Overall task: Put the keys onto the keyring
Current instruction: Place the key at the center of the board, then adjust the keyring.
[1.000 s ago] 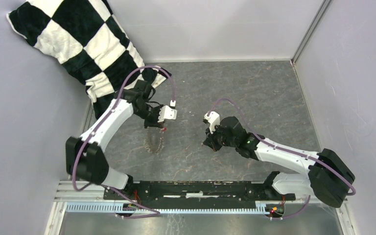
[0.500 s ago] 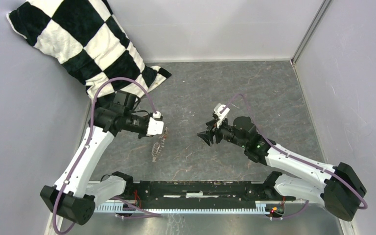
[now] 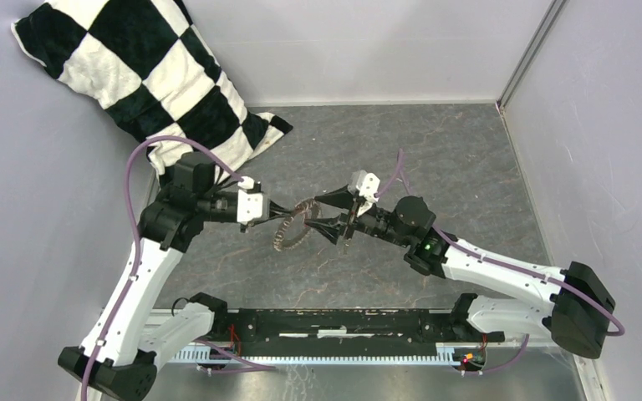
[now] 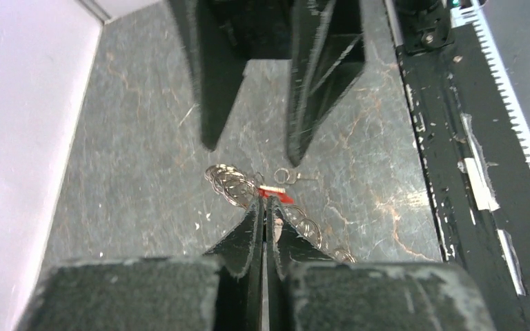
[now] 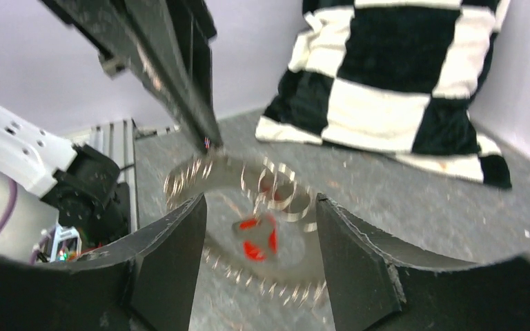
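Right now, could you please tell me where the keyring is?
Top view, table centre: the keyring is pinched by the left gripper near its red tag, in front of the right gripper's open jaws.

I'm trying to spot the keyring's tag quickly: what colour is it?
Red; the tag on the keyring shows best in the left wrist view.

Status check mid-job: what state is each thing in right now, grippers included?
Left gripper: shut on the keyring.
Right gripper: open, straddling the keyring.
Keyring: held up by one edge, apparently off the table.
Key: beside the red tag; cannot tell whether it is attached.
Pillow: leaning in the far left corner.
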Available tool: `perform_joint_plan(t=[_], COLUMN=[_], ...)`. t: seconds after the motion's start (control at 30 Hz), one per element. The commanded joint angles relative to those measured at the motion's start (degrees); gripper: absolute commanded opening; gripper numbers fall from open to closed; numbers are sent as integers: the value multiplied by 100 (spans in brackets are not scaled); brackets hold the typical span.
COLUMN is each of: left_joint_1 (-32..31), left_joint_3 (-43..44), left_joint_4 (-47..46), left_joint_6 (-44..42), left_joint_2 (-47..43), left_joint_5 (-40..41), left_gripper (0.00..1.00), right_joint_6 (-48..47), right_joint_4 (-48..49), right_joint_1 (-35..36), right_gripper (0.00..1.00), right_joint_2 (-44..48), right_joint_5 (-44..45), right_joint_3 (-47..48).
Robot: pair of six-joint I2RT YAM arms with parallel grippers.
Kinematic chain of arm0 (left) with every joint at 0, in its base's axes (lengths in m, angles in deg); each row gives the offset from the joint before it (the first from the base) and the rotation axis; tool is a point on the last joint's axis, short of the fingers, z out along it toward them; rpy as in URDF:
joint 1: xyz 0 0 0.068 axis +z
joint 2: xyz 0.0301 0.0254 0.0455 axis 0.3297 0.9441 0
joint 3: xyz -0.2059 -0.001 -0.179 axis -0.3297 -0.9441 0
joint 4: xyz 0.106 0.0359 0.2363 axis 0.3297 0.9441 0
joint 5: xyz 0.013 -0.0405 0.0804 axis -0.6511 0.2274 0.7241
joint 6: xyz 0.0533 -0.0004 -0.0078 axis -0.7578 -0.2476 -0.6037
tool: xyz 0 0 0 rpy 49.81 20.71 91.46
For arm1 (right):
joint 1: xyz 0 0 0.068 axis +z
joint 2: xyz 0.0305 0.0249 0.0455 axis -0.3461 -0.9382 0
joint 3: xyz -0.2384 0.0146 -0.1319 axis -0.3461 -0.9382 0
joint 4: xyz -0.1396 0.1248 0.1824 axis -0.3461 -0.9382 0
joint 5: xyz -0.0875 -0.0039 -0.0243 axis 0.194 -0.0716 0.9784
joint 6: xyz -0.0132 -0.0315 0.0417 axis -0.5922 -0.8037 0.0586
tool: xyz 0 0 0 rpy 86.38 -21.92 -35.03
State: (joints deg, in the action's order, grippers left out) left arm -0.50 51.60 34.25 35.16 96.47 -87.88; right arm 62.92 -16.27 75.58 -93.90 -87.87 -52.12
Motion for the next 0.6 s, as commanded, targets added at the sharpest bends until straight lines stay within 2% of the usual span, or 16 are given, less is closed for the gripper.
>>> perform_joint_plan(t=[0.0,0.3,0.43,0.57], left_joint_1=[-55,-63,-64,-64], left_joint_3=[-104,-26,3,80], left_joint_4=[-417,-418,-418,-417], left_joint_6=[4,-480,-404,-295], left_joint_2=[-344,-589,-648,-665], left_joint_5=[-693,-933,-1045,-1165], left_gripper=[2,2,2,2], right_joint_6=[28,-230,-415,-437], right_joint_4=[781,636,363,301], right_joint_1=[156,334,456,457], right_gripper=[65,59,56,49], right_joint_2=[-259,-205,-112,-15], right_joint_5=[-262,-294,-438,-538], right_joint_3=[637,784,788,753])
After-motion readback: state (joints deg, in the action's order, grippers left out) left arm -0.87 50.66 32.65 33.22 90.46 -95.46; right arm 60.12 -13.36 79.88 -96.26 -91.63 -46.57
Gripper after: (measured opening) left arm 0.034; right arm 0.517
